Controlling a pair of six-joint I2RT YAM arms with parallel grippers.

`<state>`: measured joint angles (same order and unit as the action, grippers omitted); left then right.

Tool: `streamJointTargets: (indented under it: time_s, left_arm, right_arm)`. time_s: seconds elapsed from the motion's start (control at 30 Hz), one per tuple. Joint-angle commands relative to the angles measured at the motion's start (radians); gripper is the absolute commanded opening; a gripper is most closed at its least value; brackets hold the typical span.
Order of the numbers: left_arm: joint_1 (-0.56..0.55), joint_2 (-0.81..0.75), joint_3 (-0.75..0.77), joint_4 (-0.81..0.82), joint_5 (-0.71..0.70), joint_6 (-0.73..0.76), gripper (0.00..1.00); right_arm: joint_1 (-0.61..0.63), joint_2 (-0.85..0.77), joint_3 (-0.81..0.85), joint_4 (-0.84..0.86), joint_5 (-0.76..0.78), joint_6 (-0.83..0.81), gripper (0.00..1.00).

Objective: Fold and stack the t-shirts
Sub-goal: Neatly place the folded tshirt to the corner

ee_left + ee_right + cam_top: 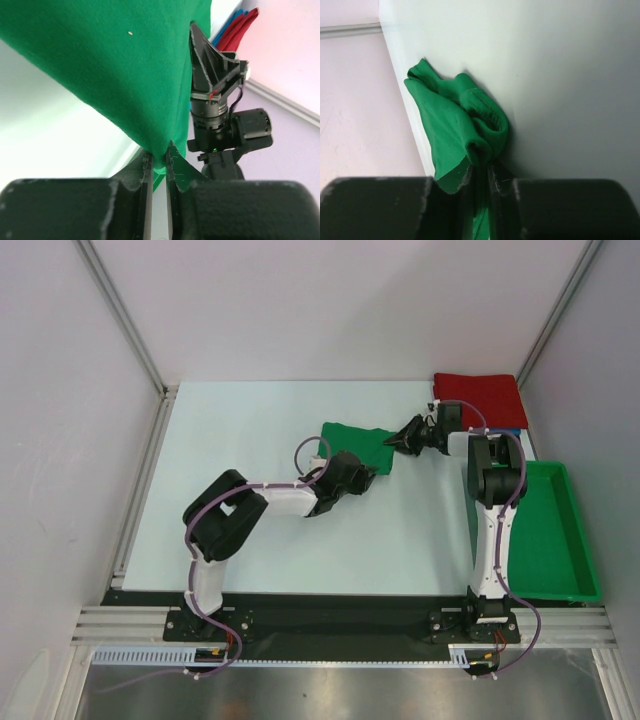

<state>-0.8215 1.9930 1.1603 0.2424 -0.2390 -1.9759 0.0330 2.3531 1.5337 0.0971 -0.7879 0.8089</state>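
A bright green t-shirt (pixel 355 445) lies folded in the middle of the pale table. My left gripper (pixel 372 478) is shut on its near right corner; the left wrist view shows the cloth (pixel 125 75) pinched between the fingertips (pixel 159 159). My right gripper (pixel 397 440) has its jaws shut on the shirt's far right edge, and the right wrist view shows a folded wad of green fabric (pixel 465 125) caught between them (pixel 481 170). A folded red t-shirt (pixel 478 400) rests at the back right on a blue t-shirt, of which only an edge (pixel 512 432) shows.
A rigid green bin (pixel 545 530) stands at the right edge of the table, beside the right arm. White walls close in the table at the back and both sides. A metal rail runs along the left edge (pixel 140 490).
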Motion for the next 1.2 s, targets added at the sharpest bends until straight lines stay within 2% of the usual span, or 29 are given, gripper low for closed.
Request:
streamJointTargets:
  time_s: [0.0, 0.07, 0.1, 0.17, 0.2, 0.27, 0.3, 0.4, 0.43, 0.47, 0.5, 0.57, 0.63, 0.77, 0.8, 0.87, 0.9, 1.0, 1.17]
  left_arm:
    - [0.004, -0.06, -0.011, 0.023, 0.05, 0.052, 0.18]
    - [0.002, -0.062, -0.028, 0.035, 0.101, 0.083, 0.23]
    - [0.004, -0.063, -0.042, 0.061, 0.121, 0.121, 0.31]
    - [0.004, -0.068, -0.069, 0.103, 0.194, 0.17, 0.37]
    - [0.004, -0.074, -0.071, 0.088, 0.219, 0.242, 0.41]
    - [0.004, -0.095, -0.066, 0.052, 0.275, 0.329, 0.42]
    - [0.01, -0.105, -0.085, 0.092, 0.365, 0.404, 0.4]
    - [0.024, -0.177, -0.271, 0.373, 0.467, 0.417, 0.41]
    - [0.028, -0.201, -0.331, 0.447, 0.481, 0.417, 0.44]
    - [0.033, -0.248, -0.434, 0.58, 0.5, 0.417, 0.55]
    - [0.045, -0.272, -0.479, 0.63, 0.544, 0.431, 0.67]
    - [0.054, -0.363, -0.588, 0.681, 0.575, 0.459, 0.66]
    - [0.056, -0.446, -0.645, 0.654, 0.593, 0.537, 0.63]
    - [0.055, -0.655, -0.674, 0.35, 0.596, 0.768, 0.62]
    - [0.055, -0.724, -0.663, 0.281, 0.587, 0.869, 0.63]
    - [0.056, -0.79, -0.63, 0.114, 0.543, 0.966, 0.64]
    - [0.059, -0.813, -0.623, 0.08, 0.537, 1.042, 0.65]
    - [0.088, -0.888, -0.61, -0.006, 0.526, 1.132, 0.7]
    - [0.16, -0.915, -0.597, -0.063, 0.579, 1.184, 0.71]
  right_arm:
    - [0.001, 0.009, 0.022, 0.006, 0.062, -0.092, 0.14]
    - [0.002, -0.003, 0.035, -0.032, 0.078, -0.135, 0.0]
    - [0.002, -0.006, 0.063, -0.063, 0.082, -0.163, 0.0]
    - [0.001, -0.017, 0.081, -0.141, 0.102, -0.243, 0.0]
    - [-0.001, -0.035, 0.086, -0.163, 0.108, -0.263, 0.0]
    - [-0.002, -0.063, 0.075, -0.195, 0.131, -0.322, 0.0]
    - [-0.001, -0.099, 0.071, -0.213, 0.145, -0.351, 0.0]
    - [0.004, -0.165, 0.065, -0.345, 0.237, -0.474, 0.0]
    - [0.005, -0.184, 0.068, -0.37, 0.29, -0.505, 0.0]
    - [0.005, -0.199, 0.071, -0.396, 0.32, -0.561, 0.0]
    - [0.007, -0.215, 0.072, -0.421, 0.347, -0.588, 0.0]
    - [0.007, -0.256, 0.085, -0.49, 0.442, -0.663, 0.0]
    - [0.007, -0.282, 0.095, -0.552, 0.533, -0.712, 0.0]
    - [0.002, -0.34, 0.141, -0.654, 0.635, -0.819, 0.0]
    - [-0.001, -0.351, 0.163, -0.672, 0.656, -0.842, 0.0]
    - [-0.008, -0.377, 0.181, -0.698, 0.711, -0.853, 0.0]
    - [-0.016, -0.402, 0.19, -0.706, 0.725, -0.858, 0.0]
    - [-0.025, -0.419, 0.25, -0.727, 0.756, -0.879, 0.0]
    - [-0.054, -0.361, 0.446, -0.793, 0.771, -0.945, 0.0]
